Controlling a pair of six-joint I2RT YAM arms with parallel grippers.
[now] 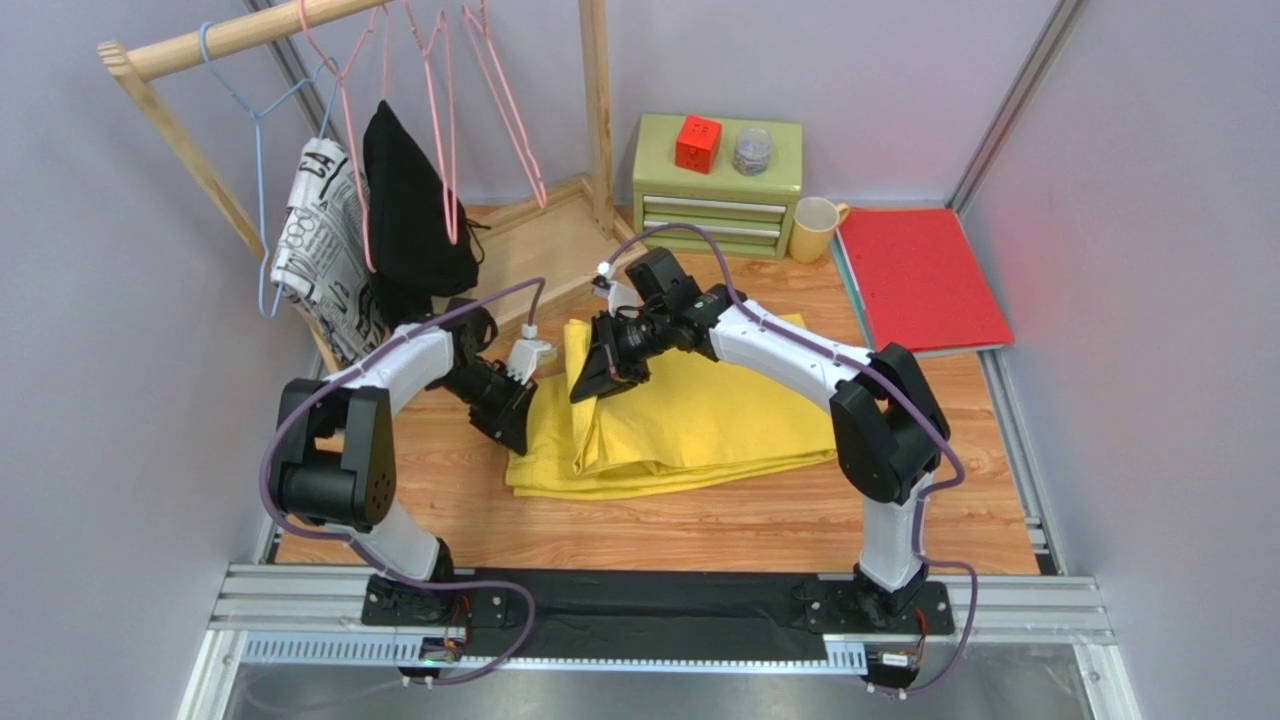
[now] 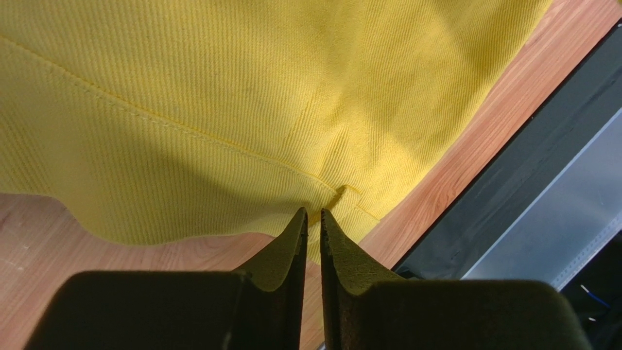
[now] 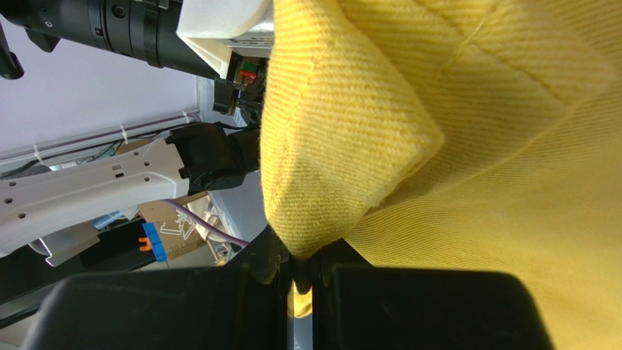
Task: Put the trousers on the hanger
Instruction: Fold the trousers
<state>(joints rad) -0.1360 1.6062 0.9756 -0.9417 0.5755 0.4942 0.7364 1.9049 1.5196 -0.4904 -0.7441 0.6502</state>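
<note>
The yellow trousers (image 1: 684,420) lie folded on the wooden table. My left gripper (image 1: 525,429) is at their left edge. In the left wrist view the left gripper (image 2: 312,213) is shut, its tips pinching a puckered seam of the trousers (image 2: 241,95), with that edge lifted a little off the wood. My right gripper (image 1: 591,381) is shut on a raised fold at the trousers' upper left. In the right wrist view the right gripper (image 3: 301,257) has that yellow fold (image 3: 343,146) clamped between its jaws. Several pink hangers (image 1: 446,128) hang from the wooden rail at the back left, away from both grippers.
A light blue hanger (image 1: 259,128), a black-and-white patterned garment (image 1: 320,225) and a black garment (image 1: 409,203) hang on the rail (image 1: 226,38). A green drawer box (image 1: 718,188), a cup (image 1: 815,228) and a red folder (image 1: 917,278) stand at the back right.
</note>
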